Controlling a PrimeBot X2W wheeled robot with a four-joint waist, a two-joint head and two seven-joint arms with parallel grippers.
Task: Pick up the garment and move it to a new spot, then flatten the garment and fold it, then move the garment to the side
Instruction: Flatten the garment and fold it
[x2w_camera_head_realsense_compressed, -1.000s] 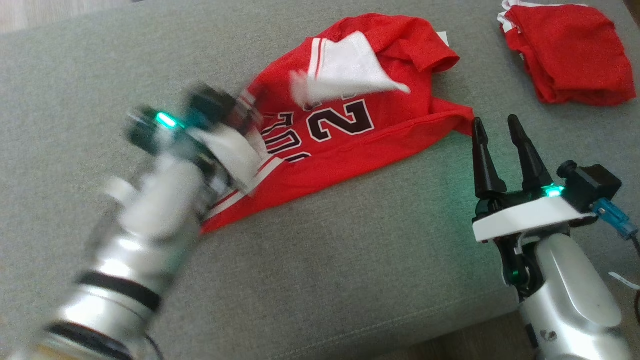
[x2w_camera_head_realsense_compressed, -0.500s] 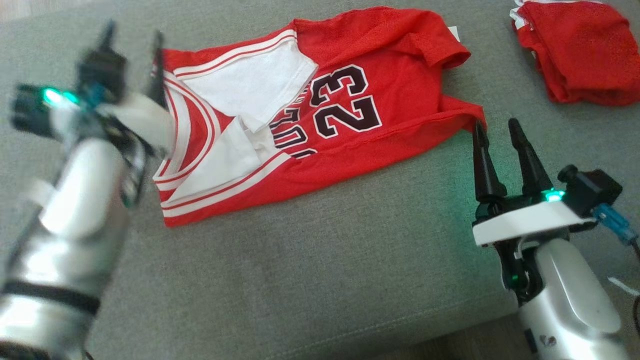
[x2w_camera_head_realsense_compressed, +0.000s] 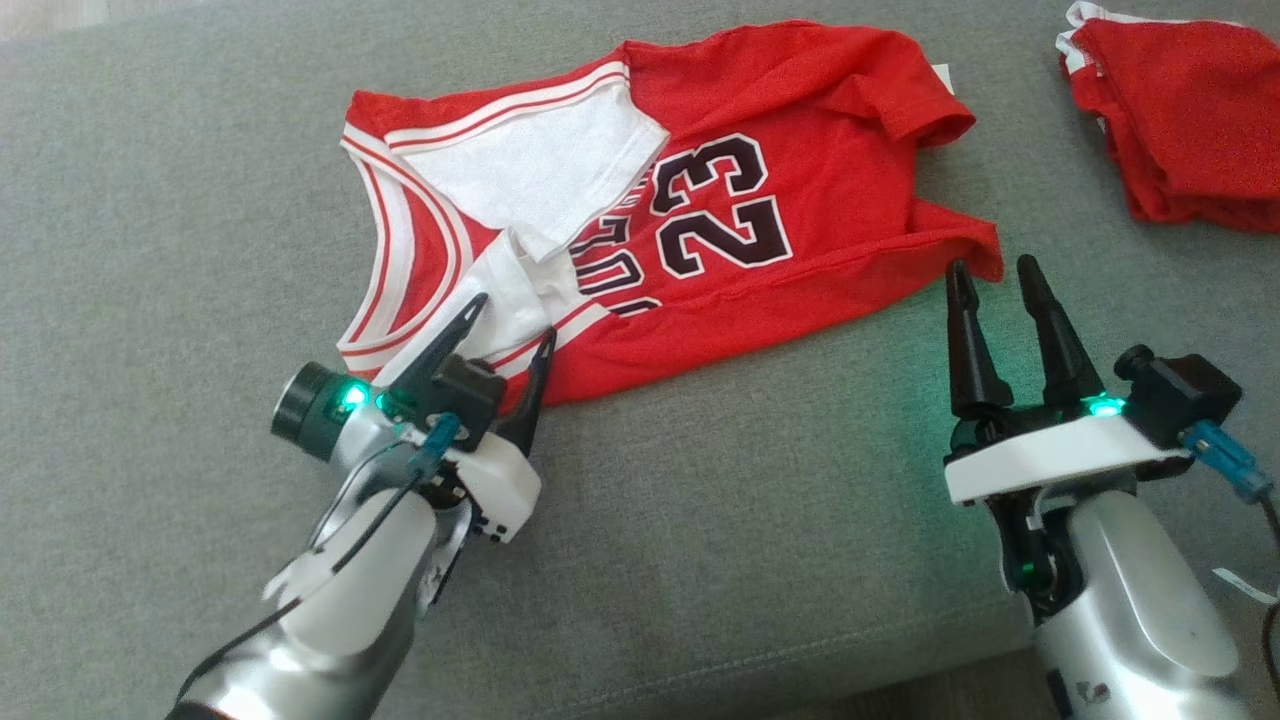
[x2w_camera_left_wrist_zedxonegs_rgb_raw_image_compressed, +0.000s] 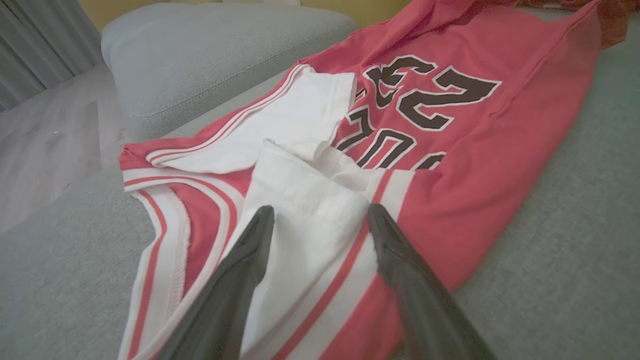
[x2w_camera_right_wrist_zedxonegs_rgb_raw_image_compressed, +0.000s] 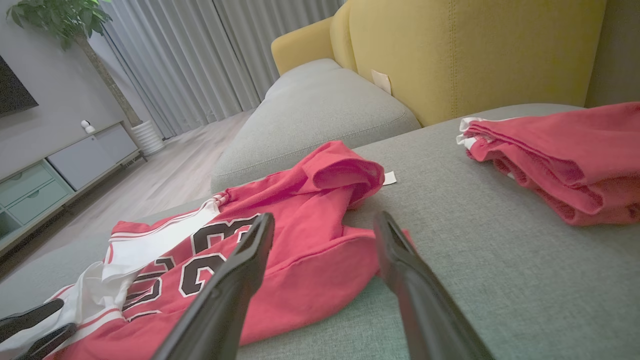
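The red jersey with a black "23" lies spread on the grey cushion, its white-lined shoulder straps folded over at the left. My left gripper is open at the jersey's near-left edge. In the left wrist view its fingers straddle a white flap of the jersey without closing on it. My right gripper stands open and holds nothing, its tips just short of the jersey's near-right corner. In the right wrist view the jersey lies beyond my right gripper.
A second red garment, folded, lies at the cushion's back right, also seen as the folded pile. A yellow sofa back rises behind, with another grey cushion to its left. The cushion's front edge runs below the grippers.
My left gripper dragged the bunched shoulder part out to the left, spreading the jersey, then let go and came back to its near-left edge. The right arm has stayed put; the camera shifted slightly.
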